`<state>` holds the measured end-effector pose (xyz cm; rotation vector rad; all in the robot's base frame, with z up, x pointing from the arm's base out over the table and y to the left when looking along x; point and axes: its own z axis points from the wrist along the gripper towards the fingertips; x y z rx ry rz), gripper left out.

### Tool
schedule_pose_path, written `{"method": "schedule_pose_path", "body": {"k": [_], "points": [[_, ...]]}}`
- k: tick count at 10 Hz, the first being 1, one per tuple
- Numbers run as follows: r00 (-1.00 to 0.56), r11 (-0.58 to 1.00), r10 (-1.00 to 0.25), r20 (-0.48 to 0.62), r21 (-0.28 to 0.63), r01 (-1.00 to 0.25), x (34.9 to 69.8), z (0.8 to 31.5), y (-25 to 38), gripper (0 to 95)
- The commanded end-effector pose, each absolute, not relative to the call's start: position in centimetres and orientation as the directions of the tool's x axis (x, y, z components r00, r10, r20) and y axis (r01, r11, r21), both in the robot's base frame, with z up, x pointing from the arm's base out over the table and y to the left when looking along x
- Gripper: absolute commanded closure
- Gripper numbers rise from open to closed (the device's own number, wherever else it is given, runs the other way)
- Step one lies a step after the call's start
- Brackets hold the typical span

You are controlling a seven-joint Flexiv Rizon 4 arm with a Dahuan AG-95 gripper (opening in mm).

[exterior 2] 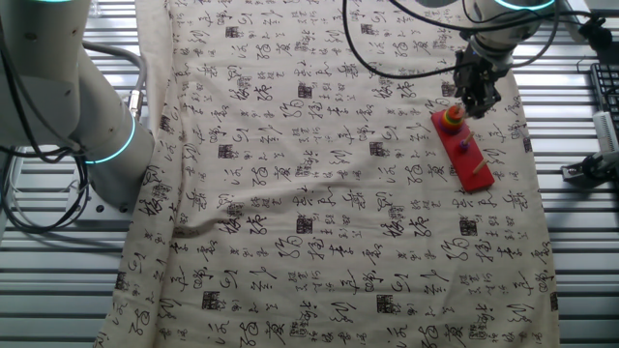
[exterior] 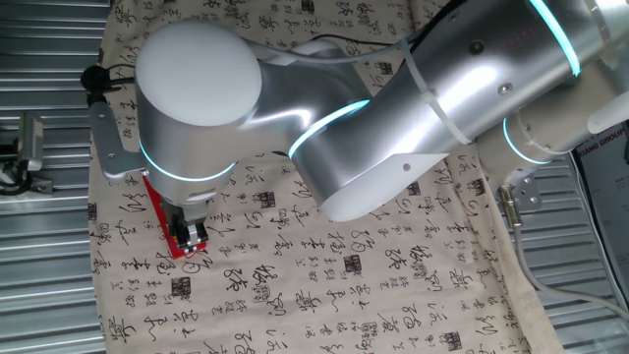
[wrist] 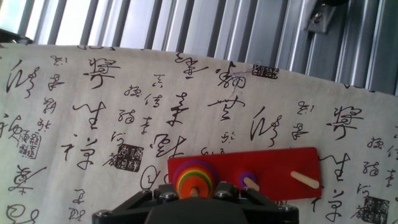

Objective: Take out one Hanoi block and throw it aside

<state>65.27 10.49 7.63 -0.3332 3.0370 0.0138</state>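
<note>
Tool [exterior 2: 477, 104] over disc stack [wrist: 194, 177] on red board [wrist: 273, 168]; tool spread unclear.

open cloth [exterior 2: 319, 193] all round board [exterior 2: 466, 153]; 2 pegs [wrist: 305, 179] upright

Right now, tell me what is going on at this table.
A single robot arm has its gripper lowered over one end of a red peg board that lies on a cloth printed with calligraphy. A stack of coloured discs sits on the end peg just below the fingers, orange-red Hanoi block included. The two other pegs are nearly bare. Nothing looks lifted off yet; whether the fingers have closed is not visible.
</note>
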Motion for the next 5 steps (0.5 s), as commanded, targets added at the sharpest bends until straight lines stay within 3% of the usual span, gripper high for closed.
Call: {"method": "schedule_pose_path", "body": {"k": [1,5], "points": [[-0.973,0.977,-0.212,-0.09,-0.001,-0.212,65.1,7.49,10.56,57.0],[-0.972,0.977,-0.213,-0.094,0.0,-0.214,64.86,7.22,10.43,57.0]]}}
